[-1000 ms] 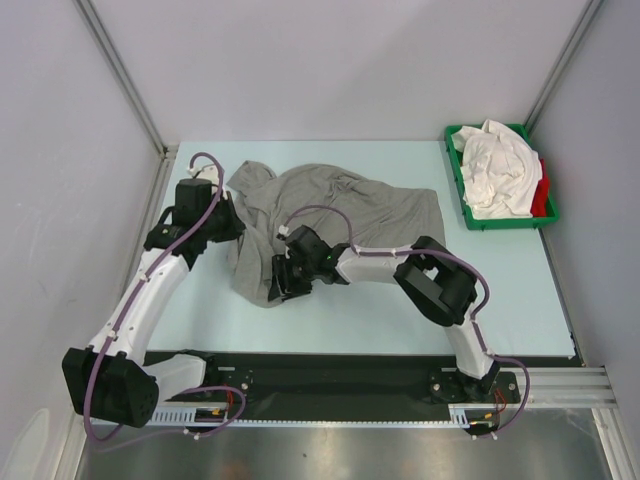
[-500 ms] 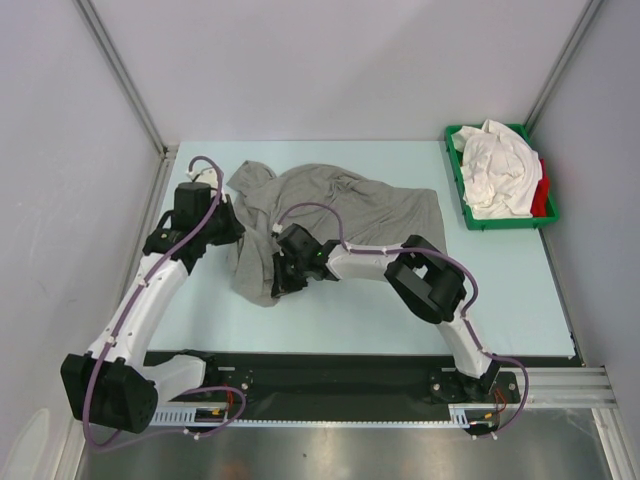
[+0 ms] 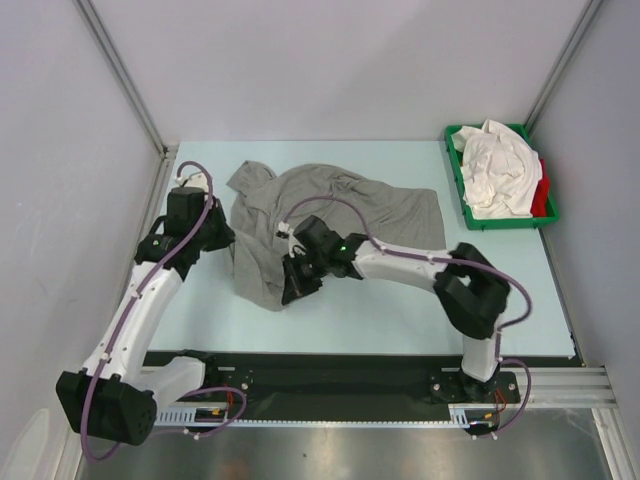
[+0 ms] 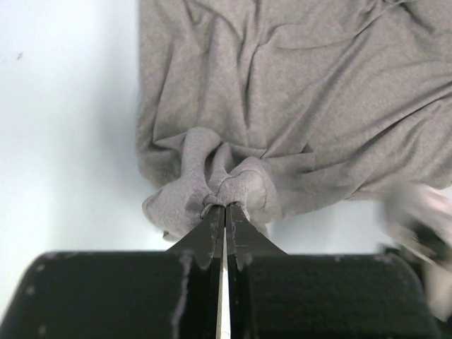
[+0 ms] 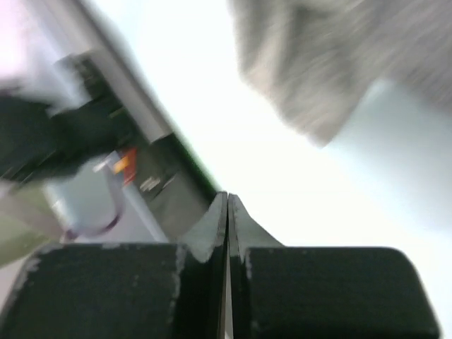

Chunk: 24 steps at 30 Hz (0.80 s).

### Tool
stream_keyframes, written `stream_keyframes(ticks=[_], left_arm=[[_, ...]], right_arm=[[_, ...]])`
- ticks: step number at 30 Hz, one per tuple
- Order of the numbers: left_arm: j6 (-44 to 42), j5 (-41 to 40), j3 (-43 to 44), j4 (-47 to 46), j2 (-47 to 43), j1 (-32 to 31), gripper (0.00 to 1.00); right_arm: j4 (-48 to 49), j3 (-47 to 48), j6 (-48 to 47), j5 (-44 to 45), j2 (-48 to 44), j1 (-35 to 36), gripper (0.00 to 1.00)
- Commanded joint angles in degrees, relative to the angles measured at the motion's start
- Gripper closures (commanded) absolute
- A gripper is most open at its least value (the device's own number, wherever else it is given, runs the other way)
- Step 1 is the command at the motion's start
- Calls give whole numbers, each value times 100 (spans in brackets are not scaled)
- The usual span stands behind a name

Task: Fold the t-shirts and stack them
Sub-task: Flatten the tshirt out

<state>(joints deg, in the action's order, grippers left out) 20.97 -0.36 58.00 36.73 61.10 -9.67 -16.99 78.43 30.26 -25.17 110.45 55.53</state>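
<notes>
The pale blue tabletop (image 3: 400,315) carries a heather grey cotton t-shirt (image 3: 340,210), which lies crumpled and unfolded across its middle and left. One loose flap is thrown toward the far left. In the far right corner sits a green plastic tray (image 3: 453,165). It holds a heap of white cotton t-shirts (image 3: 495,170) with a red t-shirt (image 3: 543,195) showing at their right edge, all well apart from the grey one.

The left pincer (image 4: 224,206) is clenched on a bunched knot of the grey shirt's left edge, with cloth puckered round both tips. The right pincer (image 5: 226,196) has its fingers pressed together. Its wrist view is blurred but shows no cloth between the tips. There the shirt's hem lies ahead and to the right, apart from them. From above, this pincer (image 3: 292,290) hangs over the near-left corner of the shirt.

The step in hand looks like spreading the grey shirt flat before any fold. Only one corner seems truly held, so the right pincer probably has to release, settle onto the near hem and clench on a single layer. The two arms should then draw apart evenly, low over the tabletop, so the cloth comes taut without dragging the far side into fresh wrinkles. The left grasp takes in a thick wad, and a thinner bite would let that corner lie flat.
</notes>
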Motion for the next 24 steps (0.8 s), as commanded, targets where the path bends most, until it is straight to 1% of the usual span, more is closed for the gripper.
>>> stream_keyframes(ticks=[1, 2, 3, 5, 8, 9, 10, 11, 12, 13, 16, 17, 18, 19, 21, 24], left_arm=[[197, -394, 221, 386, -309, 71, 100], [205, -377, 195, 414, -353, 62, 100], [197, -351, 168, 423, -379, 62, 100], [197, -202, 72, 431, -397, 62, 100], [249, -35, -34, 379, -292, 62, 100], [250, -17, -52, 353, -274, 62, 100], [284, -17, -52, 300, -239, 62, 100], [285, 157, -43, 256, -222, 62, 100], [285, 168, -43, 230, -204, 62, 100], [267, 185, -8, 194, -186, 62, 100], [215, 150, 80, 194, -107, 62, 100], [206, 150, 98, 194, -107, 71, 100], [197, 124, 106, 194, -107, 71, 100], [188, 124, 115, 194, -98, 71, 100], [179, 133, 142, 194, -72, 79, 100], [162, 168, 151, 185, -63, 79, 100]], right_arm=[[-25, -476, -266, -1215, -1076, -94, 100], [-41, -844, -292, -1245, -1279, -130, 100], [-67, -995, -293, -1262, -1690, -260, 100], [3, -1495, -249, -1473, -2017, -524, 100], [-84, -1525, -406, -1176, -1906, -587, 100], [-146, -1385, -520, -670, -1809, -535, 95], [-77, -1140, -539, -395, -1530, -343, 86], [-50, -946, -495, -192, -1353, -280, 69], [-93, -744, -425, 140, -1081, -218, 69], [-250, -263, -346, 292, -600, -105, 69], [-252, 328, -389, 748, 88, 80, 65], [-208, 400, -407, 881, 186, 177, 62], [-190, 470, -433, 1134, 274, 213, 55], [-199, 532, -459, 1241, 371, 230, 52], [-181, 664, -504, 1373, 599, 274, 48], [-313, 892, -495, 1400, 871, 318, 46]])
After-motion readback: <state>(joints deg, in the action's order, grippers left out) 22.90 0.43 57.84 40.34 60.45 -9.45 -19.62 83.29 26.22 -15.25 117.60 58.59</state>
